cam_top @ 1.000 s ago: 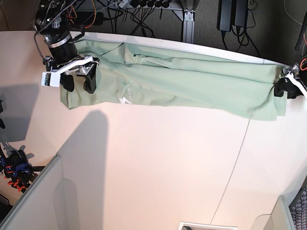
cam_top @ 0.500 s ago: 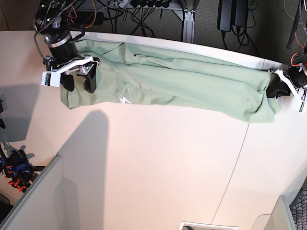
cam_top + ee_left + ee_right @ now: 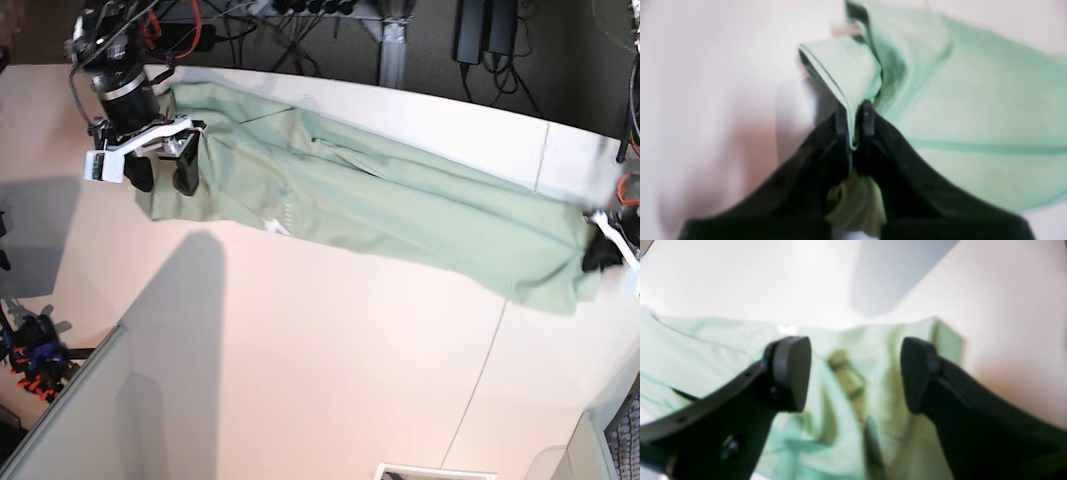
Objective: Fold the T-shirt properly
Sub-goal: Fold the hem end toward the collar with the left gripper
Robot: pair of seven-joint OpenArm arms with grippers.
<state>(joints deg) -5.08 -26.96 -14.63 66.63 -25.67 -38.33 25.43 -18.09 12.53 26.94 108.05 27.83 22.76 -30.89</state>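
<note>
My left gripper (image 3: pixel 853 115) is clamped tight on the T-shirt (image 3: pixel 400 210), a folded hem edge pinched right between my two black fingertips (image 3: pixel 841 118), with more cloth bunched up behind them toward my palm. From that pinch the pale green fabric fans out ahead of me and off to one side across the white table (image 3: pixel 330 380). In the base view that same gripper (image 3: pixel 606 252) sits at the far end of the shirt, gripping its corner.

My right gripper (image 3: pixel 855 373) is spread wide, grasping nothing, pads (image 3: pixel 791 371) hovering just above the other end of the shirt; a rumpled fold lies straight between them. In the base view it (image 3: pixel 160 170) hangs over that end, and the shirt stretches as one long band between my two grippers.
</note>
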